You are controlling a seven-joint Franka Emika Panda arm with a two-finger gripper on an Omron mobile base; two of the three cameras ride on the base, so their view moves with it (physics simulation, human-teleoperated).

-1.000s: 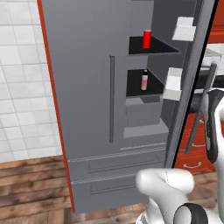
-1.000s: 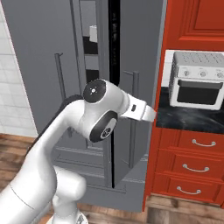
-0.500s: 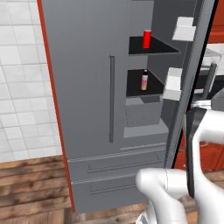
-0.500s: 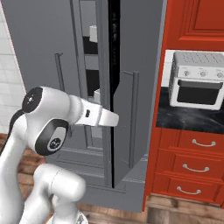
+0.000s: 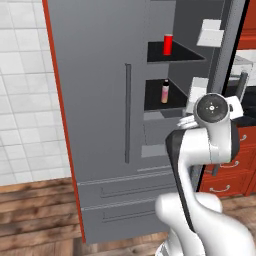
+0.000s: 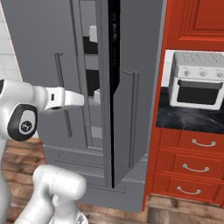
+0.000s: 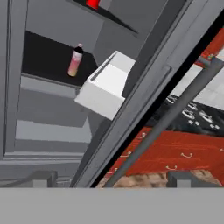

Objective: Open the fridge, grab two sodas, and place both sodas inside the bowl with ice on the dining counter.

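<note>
Gaping gripper (image 7: 111,178) empty beside fridge (image 5: 100,125) door, unlabelled red soda (image 5: 168,44) shelved.

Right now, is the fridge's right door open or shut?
Open. The fridge's right door is swung out, showing a red soda on a shelf, a bottle below and a white door bin.

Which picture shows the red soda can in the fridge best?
The left base view: the red soda can stands whole on the upper shelf inside the open fridge. The hand view catches just its bottom at the top edge. In the right base view I cannot make it out through the door gap.
</note>
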